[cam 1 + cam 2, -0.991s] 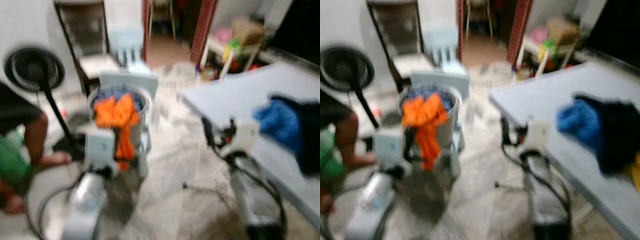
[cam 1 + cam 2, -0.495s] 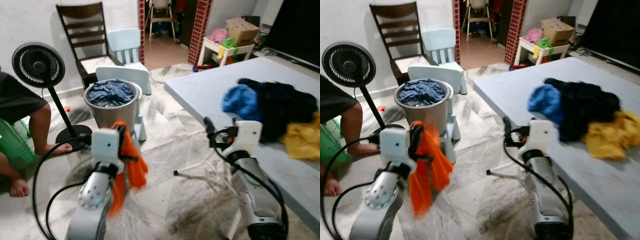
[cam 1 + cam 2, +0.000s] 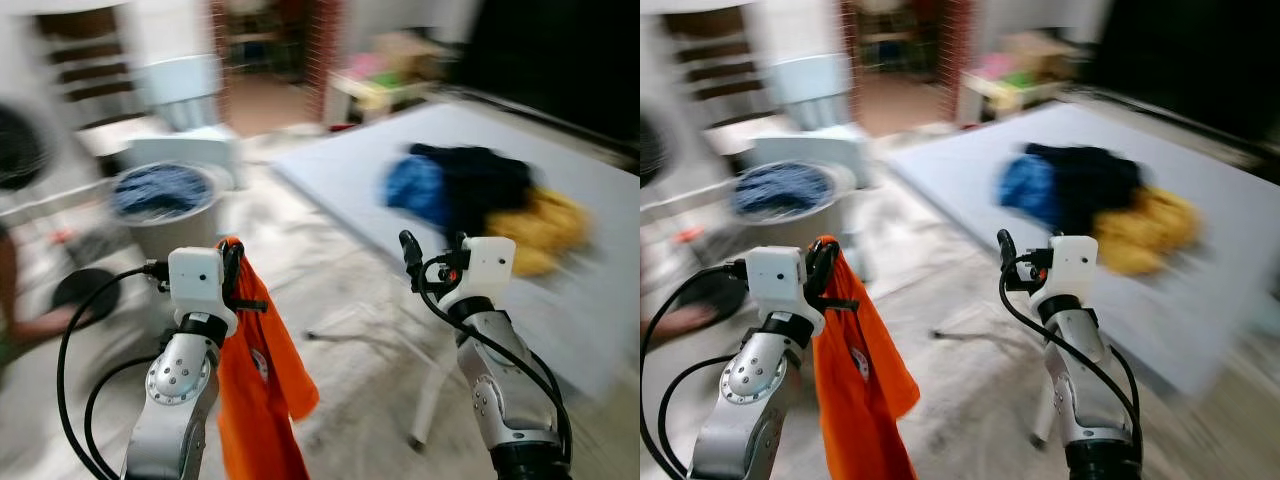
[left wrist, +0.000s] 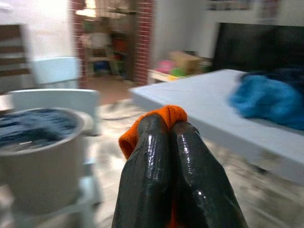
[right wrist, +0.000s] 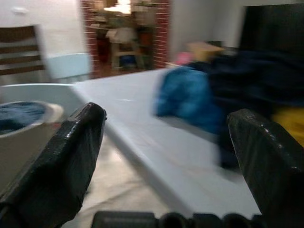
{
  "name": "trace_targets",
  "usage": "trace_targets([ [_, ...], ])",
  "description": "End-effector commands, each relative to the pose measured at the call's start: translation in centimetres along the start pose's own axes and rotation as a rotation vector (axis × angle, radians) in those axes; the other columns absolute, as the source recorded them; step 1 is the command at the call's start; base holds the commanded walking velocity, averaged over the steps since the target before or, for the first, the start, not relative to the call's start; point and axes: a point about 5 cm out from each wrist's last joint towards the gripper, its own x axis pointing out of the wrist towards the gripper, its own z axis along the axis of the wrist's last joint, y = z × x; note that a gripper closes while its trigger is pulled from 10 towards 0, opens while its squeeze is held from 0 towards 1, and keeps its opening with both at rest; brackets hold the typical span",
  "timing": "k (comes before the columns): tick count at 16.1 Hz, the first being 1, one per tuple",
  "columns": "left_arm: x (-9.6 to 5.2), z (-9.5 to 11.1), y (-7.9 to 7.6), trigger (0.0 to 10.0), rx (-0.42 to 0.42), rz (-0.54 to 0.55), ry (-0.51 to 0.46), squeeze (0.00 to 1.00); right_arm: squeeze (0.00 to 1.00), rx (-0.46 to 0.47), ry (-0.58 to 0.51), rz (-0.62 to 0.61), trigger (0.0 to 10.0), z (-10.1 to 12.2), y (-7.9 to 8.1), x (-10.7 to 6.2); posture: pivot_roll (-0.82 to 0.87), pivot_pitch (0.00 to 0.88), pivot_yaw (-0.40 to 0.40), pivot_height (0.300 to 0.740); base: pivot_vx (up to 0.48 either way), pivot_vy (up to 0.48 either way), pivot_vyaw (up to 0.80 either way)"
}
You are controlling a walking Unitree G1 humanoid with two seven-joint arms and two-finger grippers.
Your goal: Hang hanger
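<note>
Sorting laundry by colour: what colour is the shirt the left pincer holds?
Orange shirt, clearest in the right eye view.

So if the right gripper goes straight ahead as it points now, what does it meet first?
Probably the table, and then the blue cloth on it. The right gripper is open and empty; blur leaves the depth unclear.

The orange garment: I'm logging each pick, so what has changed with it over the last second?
A second ago the orange garment lay draped over the rim of the grey bucket; the left gripper has since lifted it out and now holds it hanging free, fingers shut on its top edge. The camera has swung toward the table. The right gripper stays open and empty; the clothes pile stays on the table.
</note>
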Motion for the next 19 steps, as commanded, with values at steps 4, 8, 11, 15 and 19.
trace_targets([
  [4, 0.54, 0.39, -0.35, 10.0, -0.014, -0.02, -0.017, 0.0, 0.0, -0.006, 0.011, -0.01, 10.0, -0.1, -0.38, 0.16, 0.05, 0.006, -0.087, 0.74, 0.0, 0.204, -0.8],
  [8, 0.63, 0.37, -0.3, 10.0, -0.014, -0.018, -0.016, 0.0, 0.0, -0.006, 0.012, -0.01, 10.0, -0.15, -0.37, 0.22, 0.05, 0.004, -0.087, 0.74, 0.0, 0.293, -0.13],
  [11, 0.69, 0.42, -0.25, 10.0, -0.021, -0.014, -0.017, 0.0, 0.0, -0.007, 0.011, -0.009, 10.0, -0.15, -0.38, 0.3, 0.05, 0.005, -0.084, 0.74, 0.0, 0.326, 0.0],
  [15, 0.72, 0.46, -0.3, 10.0, -0.023, -0.013, -0.019, 0.0, 0.0, -0.009, 0.014, -0.008, 10.0, -0.21, -0.42, 0.25, 0.05, 0.009, -0.089, 0.74, 0.0, 0.329, 0.0],
  [19, 0.68, 0.34, -0.28, 10.0, -0.023, -0.009, -0.014, 0.0, 0.0, -0.012, 0.017, -0.005, 10.0, -0.27, -0.46, 0.21, 0.05, 0.012, -0.094, 0.74, 0.0, 0.334, 0.0],
])
